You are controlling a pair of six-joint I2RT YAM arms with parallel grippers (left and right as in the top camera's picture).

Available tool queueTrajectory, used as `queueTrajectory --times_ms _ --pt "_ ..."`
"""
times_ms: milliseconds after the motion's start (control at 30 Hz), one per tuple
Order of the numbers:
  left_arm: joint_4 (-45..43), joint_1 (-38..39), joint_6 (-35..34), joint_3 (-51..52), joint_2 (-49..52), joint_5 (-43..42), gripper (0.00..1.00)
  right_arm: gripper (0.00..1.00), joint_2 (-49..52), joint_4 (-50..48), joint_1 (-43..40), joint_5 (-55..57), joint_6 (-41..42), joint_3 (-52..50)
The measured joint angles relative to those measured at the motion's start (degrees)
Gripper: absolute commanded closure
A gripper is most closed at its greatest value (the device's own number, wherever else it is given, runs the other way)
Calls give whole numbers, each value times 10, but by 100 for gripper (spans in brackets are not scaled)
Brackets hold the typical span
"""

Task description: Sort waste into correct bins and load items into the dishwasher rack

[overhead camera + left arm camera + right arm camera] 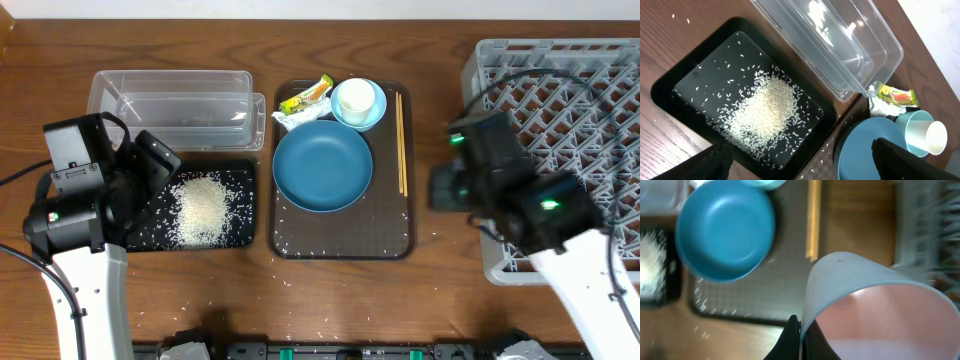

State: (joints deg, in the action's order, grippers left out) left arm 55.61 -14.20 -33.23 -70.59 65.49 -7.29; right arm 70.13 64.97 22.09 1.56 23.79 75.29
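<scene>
The small pinkish-white cup (865, 305) is pinched by its wall in the pressed-together right gripper (799, 330), near the grey lattice dishwasher rack (600, 60), presumably for loading. The left gripper (800, 150) is held spread above loose white rice (767, 112) heaped in the shallow black tray (670, 85), likely its bin.

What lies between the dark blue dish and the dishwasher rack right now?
The wooden chopsticks, on the brown serving tray beside the dish; then table with the right arm above it, before the rack. The overhead view shows this.
</scene>
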Motion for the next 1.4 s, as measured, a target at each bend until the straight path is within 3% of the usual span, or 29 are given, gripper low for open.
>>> queueTrajectory --times_ms 333,633,933,1200,1400 --pt "0 0 0 0 0 0 9 99 -14 -18 -258 -141 -151 0" --pt "0 0 0 0 0 0 9 99 -7 -136 -501 -321 -194 0" --pt "1 0 0 0 0 0 9 99 61 -272 -617 -443 -202 0" --pt "1 0 0 0 0 0 9 99 197 -481 -676 -603 -181 1" --pt "1 0 0 0 0 0 9 99 325 -768 -719 -721 -66 1"
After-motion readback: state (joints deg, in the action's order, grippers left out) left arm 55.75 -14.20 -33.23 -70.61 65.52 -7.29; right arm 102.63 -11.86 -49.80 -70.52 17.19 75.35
